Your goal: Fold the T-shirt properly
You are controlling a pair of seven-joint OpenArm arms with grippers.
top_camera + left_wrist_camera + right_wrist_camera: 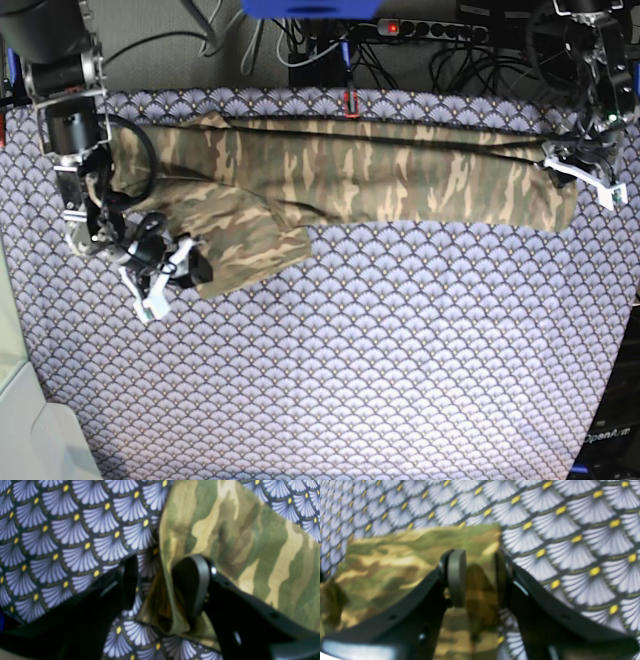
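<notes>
T-shirt (380, 175): camouflage print, stretched in a long band across the far half of the bench, one sleeve flap nearer on the base view's left.
Left end effector (165, 582): open at a shirt edge fold.
Right end effector (477, 577): still part open at a shirt corner.
Tablecloth (380, 350): purple scallop pattern, beneath everything.

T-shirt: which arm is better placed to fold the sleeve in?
Probably right. The right gripper is already at the T-shirt's sleeve corner; the left gripper is open at the far end.
</notes>
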